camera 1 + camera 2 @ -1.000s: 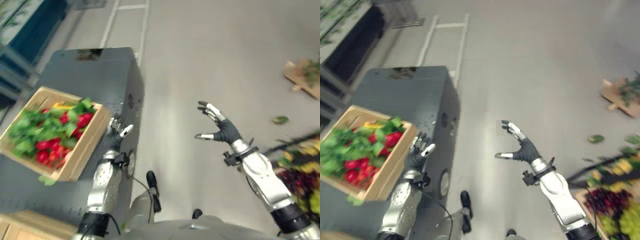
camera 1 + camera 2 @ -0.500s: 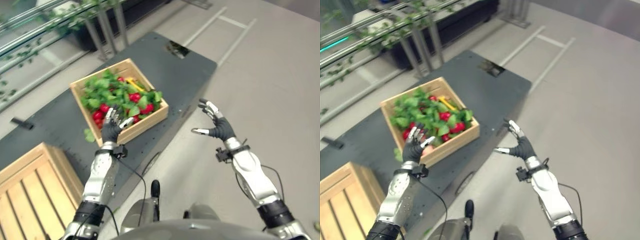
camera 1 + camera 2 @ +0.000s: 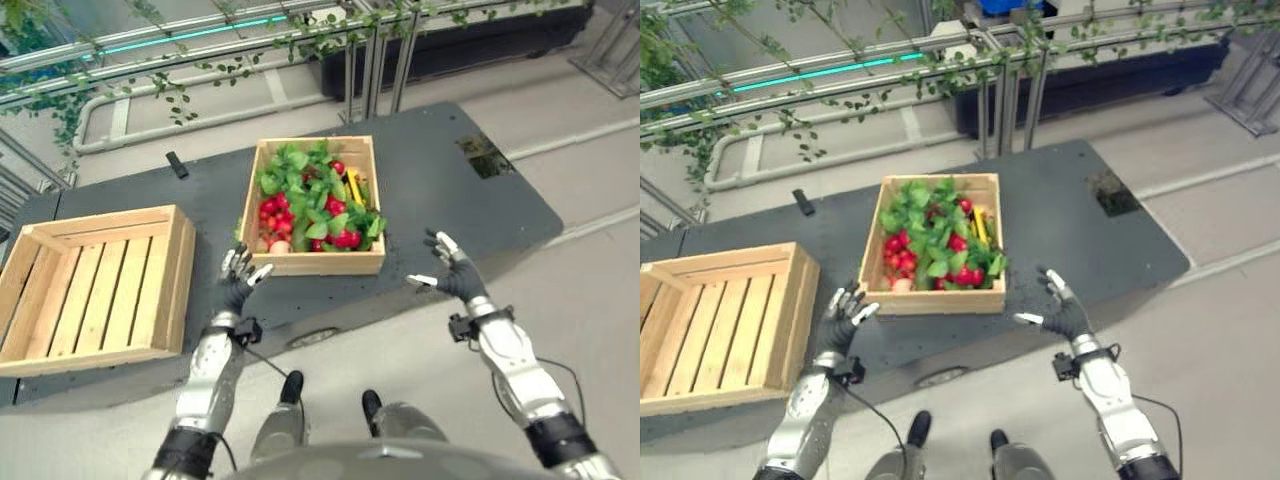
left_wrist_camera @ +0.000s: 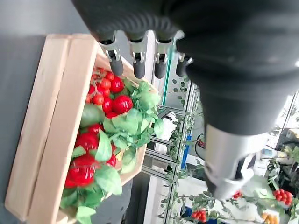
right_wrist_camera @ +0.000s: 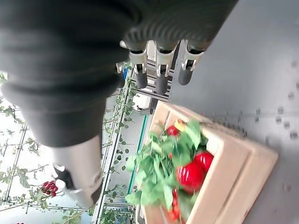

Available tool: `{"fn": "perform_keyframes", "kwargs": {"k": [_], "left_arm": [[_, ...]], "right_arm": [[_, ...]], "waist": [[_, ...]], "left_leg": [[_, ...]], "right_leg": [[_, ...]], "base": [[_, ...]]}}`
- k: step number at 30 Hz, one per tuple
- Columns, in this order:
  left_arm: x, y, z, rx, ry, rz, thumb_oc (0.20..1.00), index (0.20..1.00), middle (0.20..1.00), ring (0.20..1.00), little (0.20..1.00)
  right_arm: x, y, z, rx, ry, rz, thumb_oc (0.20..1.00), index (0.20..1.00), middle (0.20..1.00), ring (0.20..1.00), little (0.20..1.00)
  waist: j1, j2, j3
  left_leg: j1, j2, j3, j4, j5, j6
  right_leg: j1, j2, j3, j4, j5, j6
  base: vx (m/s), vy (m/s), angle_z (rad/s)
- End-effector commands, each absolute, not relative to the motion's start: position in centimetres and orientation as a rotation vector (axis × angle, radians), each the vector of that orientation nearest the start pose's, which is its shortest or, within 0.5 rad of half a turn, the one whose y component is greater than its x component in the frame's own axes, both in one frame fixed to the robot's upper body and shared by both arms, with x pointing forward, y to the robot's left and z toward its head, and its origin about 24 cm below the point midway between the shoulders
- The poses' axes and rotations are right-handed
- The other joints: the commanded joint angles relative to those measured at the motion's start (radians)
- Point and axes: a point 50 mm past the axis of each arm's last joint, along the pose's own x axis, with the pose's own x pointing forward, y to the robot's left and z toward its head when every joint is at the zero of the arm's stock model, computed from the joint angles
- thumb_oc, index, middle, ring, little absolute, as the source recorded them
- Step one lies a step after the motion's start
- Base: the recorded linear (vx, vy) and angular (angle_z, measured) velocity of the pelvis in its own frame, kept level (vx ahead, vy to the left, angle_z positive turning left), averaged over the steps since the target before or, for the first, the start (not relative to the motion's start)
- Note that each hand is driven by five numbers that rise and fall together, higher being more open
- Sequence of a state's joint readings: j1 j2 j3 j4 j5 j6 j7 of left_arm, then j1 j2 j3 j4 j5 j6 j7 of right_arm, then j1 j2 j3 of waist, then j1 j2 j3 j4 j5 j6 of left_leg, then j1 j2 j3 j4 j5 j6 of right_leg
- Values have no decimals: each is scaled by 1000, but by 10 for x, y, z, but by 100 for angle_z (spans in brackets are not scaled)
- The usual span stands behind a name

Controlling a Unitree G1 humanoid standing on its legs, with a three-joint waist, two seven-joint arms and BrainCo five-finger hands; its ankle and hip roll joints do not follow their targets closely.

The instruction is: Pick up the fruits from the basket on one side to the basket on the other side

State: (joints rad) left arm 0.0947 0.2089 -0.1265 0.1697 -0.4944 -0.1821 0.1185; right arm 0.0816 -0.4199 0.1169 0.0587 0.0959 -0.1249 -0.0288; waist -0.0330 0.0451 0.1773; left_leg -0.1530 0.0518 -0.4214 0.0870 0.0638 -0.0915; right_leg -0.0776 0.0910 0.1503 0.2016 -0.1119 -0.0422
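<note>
Your two hands hung over the near edge of a dark counter [image 3: 420,190], both with fingers spread and holding nothing. The full crate [image 3: 316,205], packed with red fruits [image 3: 272,210] and green leaves [image 3: 300,165], sat in the middle of the counter, straight ahead of you. Its near wall lay between your hands.

Your left hand [image 3: 240,276] hovered just off the crate's near left corner, close to the wood. Your right hand [image 3: 450,277] floated further out, past the crate's near right corner and well apart from it. So the left hand was the nearer one, and the fruits lay forward and a little to its right.

The empty crate [image 3: 95,285], slatted and bare inside, sat on your left, near the full one with a strip of counter between them. Its long side ran left to right. A left-hand pick looked shortest to me: reach forward over the near wall, then carry the fruit leftward.
</note>
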Motion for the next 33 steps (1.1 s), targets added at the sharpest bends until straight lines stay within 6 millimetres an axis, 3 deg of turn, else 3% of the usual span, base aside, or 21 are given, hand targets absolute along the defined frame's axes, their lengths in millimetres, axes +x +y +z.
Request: {"fn": "perform_keyframes", "kwargs": {"k": [1, 2, 4, 6, 9, 15, 18, 20, 23, 25, 28, 31, 33], "left_arm": [[241, 190, 26, -312, -29, 117, 1000, 1000, 1000, 1000, 1000], [240, 190, 23, -318, -20, 123, 1000, 1000, 1000, 1000, 1000], [237, 192, 17, -302, 8, 126, 1000, 1000, 1000, 1000, 1000], [234, 194, 15, -287, 18, 124, 1000, 1000, 1000, 1000, 1000], [226, 197, 9, -291, 41, 139, 1000, 1000, 1000, 1000, 1000], [227, 198, 12, -326, 25, 150, 1000, 1000, 1000, 1000, 1000], [225, 199, 7, -347, 42, 162, 1000, 1000, 1000, 1000, 1000], [226, 199, 7, -343, 45, 156, 1000, 1000, 1000, 1000, 1000], [229, 201, 5, -311, 56, 157, 1000, 1000, 1000, 1000, 1000], [233, 202, 9, -282, 41, 153, 1000, 1000, 1000, 1000, 1000], [236, 206, 9, -227, 41, 156, 1000, 1000, 1000, 1000, 1000], [233, 213, 1, -169, 86, 172, 1000, 1000, 1000, 1000, 1000], [233, 216, -9, -111, 135, 155, 1000, 1000, 1000, 1000, 1000]], "right_arm": [[239, -211, 65, -312, -130, 86, 1000, 1000, 1000, 1000, 1000], [238, -214, 68, -329, -136, 73, 1000, 1000, 1000, 1000, 1000], [236, -218, 69, -325, -145, 50, 1000, 1000, 1000, 1000, 1000], [236, -219, 66, -331, -133, 37, 1000, 1000, 1000, 1000, 1000], [231, -221, 62, -332, -113, 41, 1000, 1000, 1000, 1000, 1000], [227, -224, 59, -302, -109, 10, 1000, 1000, 1000, 1000, 1000], [224, -229, 52, -267, -75, -25, 1000, 1000, 1000, 1000, 1000], [224, -229, 51, -258, -74, -38, 1000, 1000, 1000, 1000, 1000], [223, -229, 46, -226, -64, -76, 1000, 1000, 1000, 1000, 1000], [222, -230, 42, -230, -47, -87, 1000, 1000, 1000, 1000, 1000], [225, -226, 28, -232, 16, -75, 1000, 1000, 1000, 1000, 1000], [227, -217, 7, -205, 108, -38, 1000, 1000, 1000, 1000, 1000], [226, -213, -13, -207, 192, -18, 1000, 1000, 1000, 1000, 1000]], "waist": [[5, 4, -8], [5, 9, 2], [-5, 5, 14], [-3, -2, 16], [-11, -1, 8], [-42, -27, -13], [-50, -25, -24], [-52, -22, -22], [-53, -27, -16], [-49, -37, -15], [-47, -60, -17], [-23, -77, -8], [-9, -79, -16]], "left_leg": [[6, 2, -4, -22, 1, -80], [-17, 29, 28, -37, 45, -86], [-65, 63, 220, -75, 71, -59], [-60, 64, 270, -76, 70, -64], [-9, 58, 264, -49, 42, -64], [84, 87, 331, 45, -86, -57], [134, 77, 312, 31, -151, -53], [133, 75, 311, 22, -144, -47], [147, 100, 336, -87, -113, -48], [147, 77, 322, -143, -95, -41], [135, 23, 320, -154, -100, -8], [108, -7, 344, -118, -100, 20], [96, -23, 350, -109, -89, 33]], "right_leg": [[89, -104, 33, -174, -27, 106], [103, -104, 1, -184, -32, 102], [120, -106, -57, -189, -40, 100], [129, -116, -81, -217, -27, 104], [137, -128, -132, -244, -5, 103], [103, -185, -248, -266, 40, 128], [88, -209, -288, -260, 69, 147], [77, -217, -294, -251, 77, 152], [38, -263, -321, -230, 106, 187], [24, -318, -314, -225, 140, 220], [-7, -363, -284, -234, 170, 246], [-22, -327, -262, -144, 118, 222], [-8, -258, -232, -75, 58, 204]], "base": [[-142, -214, 82], [-82, -142, 78], [-140, -213, 90], [-156, -136, 82], [-133, -32, 37], [-190, 71, 71], [-149, 152, 69], [-130, 206, 52], [-147, 315, 81], [-150, 350, 51], [-159, 269, 37], [-154, 213, -1], [-106, 199, -25]]}}
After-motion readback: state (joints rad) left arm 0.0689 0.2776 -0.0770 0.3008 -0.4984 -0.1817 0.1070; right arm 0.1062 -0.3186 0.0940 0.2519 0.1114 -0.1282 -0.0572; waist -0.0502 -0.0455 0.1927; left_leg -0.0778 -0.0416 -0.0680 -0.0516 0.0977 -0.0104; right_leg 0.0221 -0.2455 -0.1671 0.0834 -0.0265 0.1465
